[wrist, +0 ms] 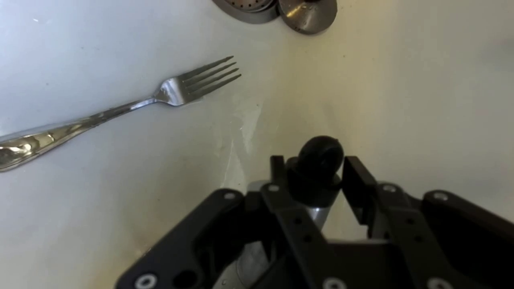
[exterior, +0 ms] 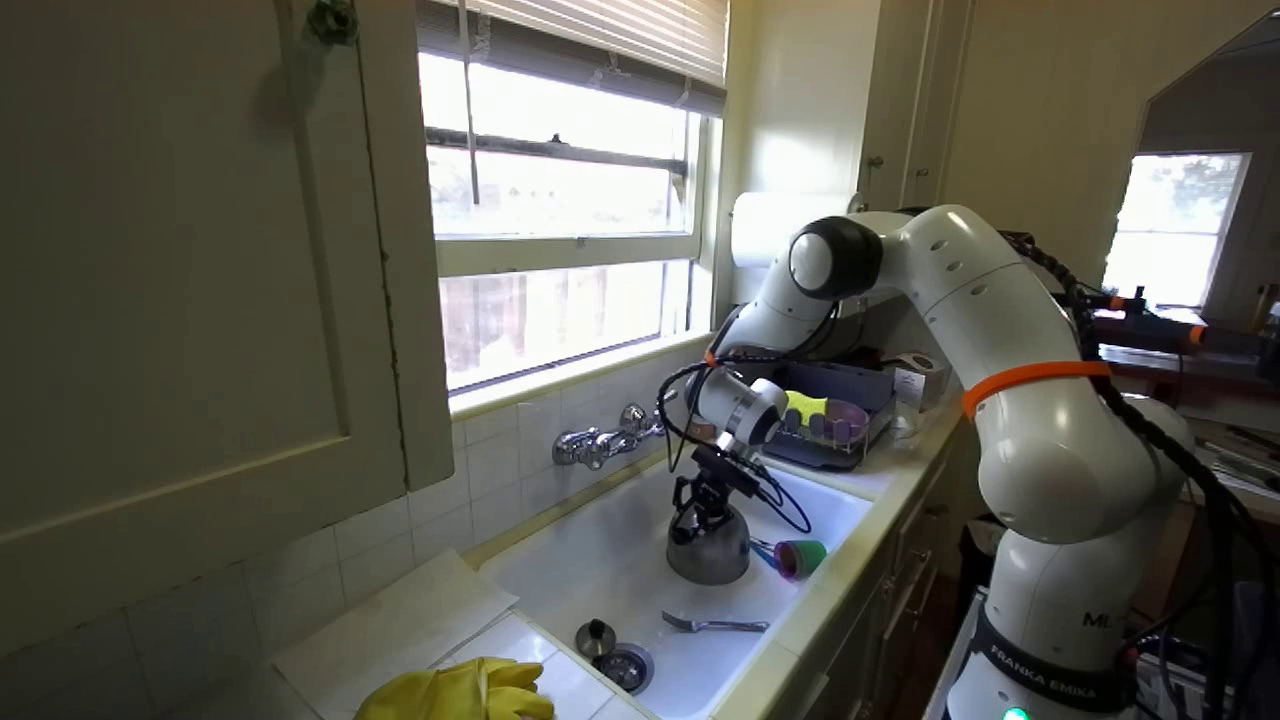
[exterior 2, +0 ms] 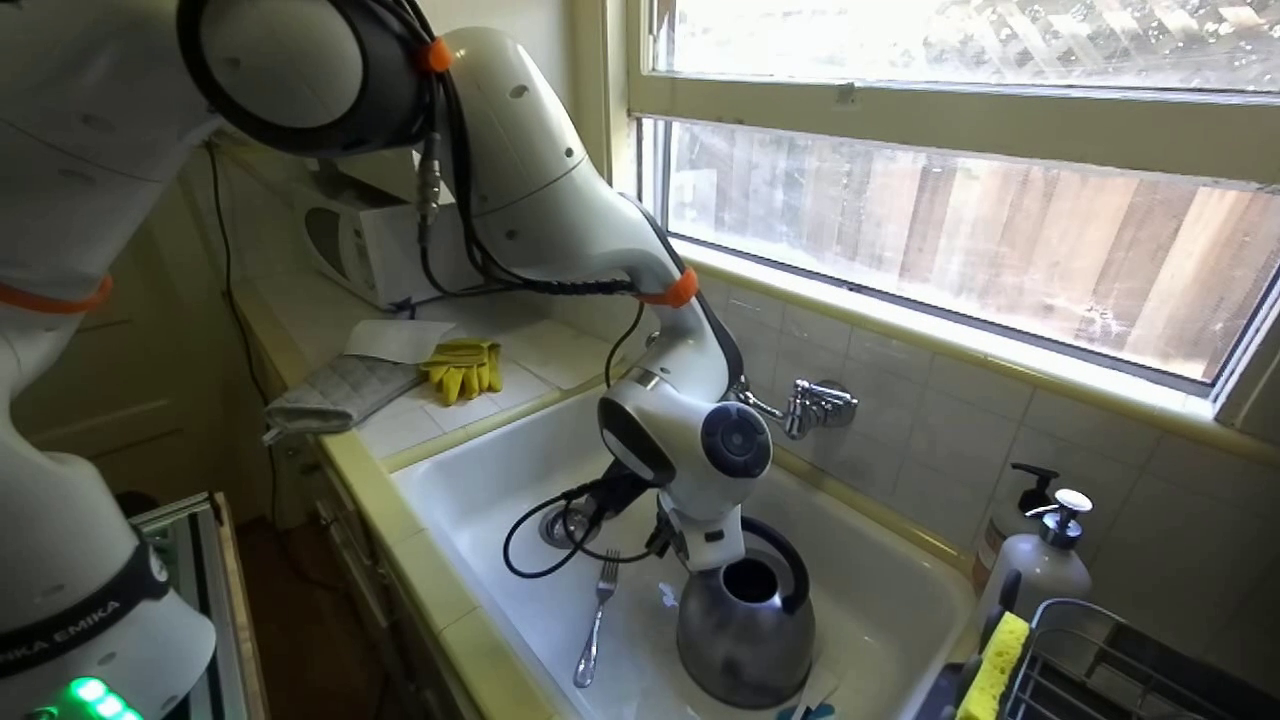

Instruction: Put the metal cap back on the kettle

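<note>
You have the hand [wrist: 314, 169] clasping the kettle [exterior 2: 745, 645] by its black-topped spout [wrist: 315, 184].
The kettle stands upright on the floor of the sink [exterior 2: 470, 500], and in an exterior view you see its dark top opening [exterior 2: 750, 580] beside the black handle [exterior 2: 798, 572]. Your metal cap [wrist: 308, 16] lies on the same floor at the edge of the drain [wrist: 252, 7], well apart from the kettle; a metal fork [wrist: 172, 93] lies nearer the kettle than the cap does.

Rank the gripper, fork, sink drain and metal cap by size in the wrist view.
1. Gripper, helped by being closest
2. Fork
Sink drain and metal cap: both cut off at top, visible parts alike; unranked.
</note>
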`<move>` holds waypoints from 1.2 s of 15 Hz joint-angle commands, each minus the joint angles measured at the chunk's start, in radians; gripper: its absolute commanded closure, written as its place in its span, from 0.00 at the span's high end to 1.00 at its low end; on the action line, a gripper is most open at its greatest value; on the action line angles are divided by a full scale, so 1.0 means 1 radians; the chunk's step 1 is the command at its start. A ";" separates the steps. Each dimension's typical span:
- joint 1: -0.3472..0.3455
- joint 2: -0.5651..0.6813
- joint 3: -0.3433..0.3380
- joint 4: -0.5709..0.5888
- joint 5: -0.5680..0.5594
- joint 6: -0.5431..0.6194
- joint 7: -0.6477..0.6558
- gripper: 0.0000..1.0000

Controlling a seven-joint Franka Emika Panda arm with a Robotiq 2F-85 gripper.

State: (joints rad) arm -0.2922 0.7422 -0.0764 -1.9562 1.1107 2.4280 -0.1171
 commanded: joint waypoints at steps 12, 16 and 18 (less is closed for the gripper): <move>-0.018 -0.028 -0.027 -0.023 0.004 -0.073 0.001 0.15; -0.023 -0.027 -0.046 -0.022 -0.009 -0.122 0.012 0.15; -0.022 -0.027 -0.057 -0.022 -0.015 -0.137 0.016 0.15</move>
State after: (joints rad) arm -0.3060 0.7290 -0.1184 -1.9654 1.1087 2.3372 -0.1102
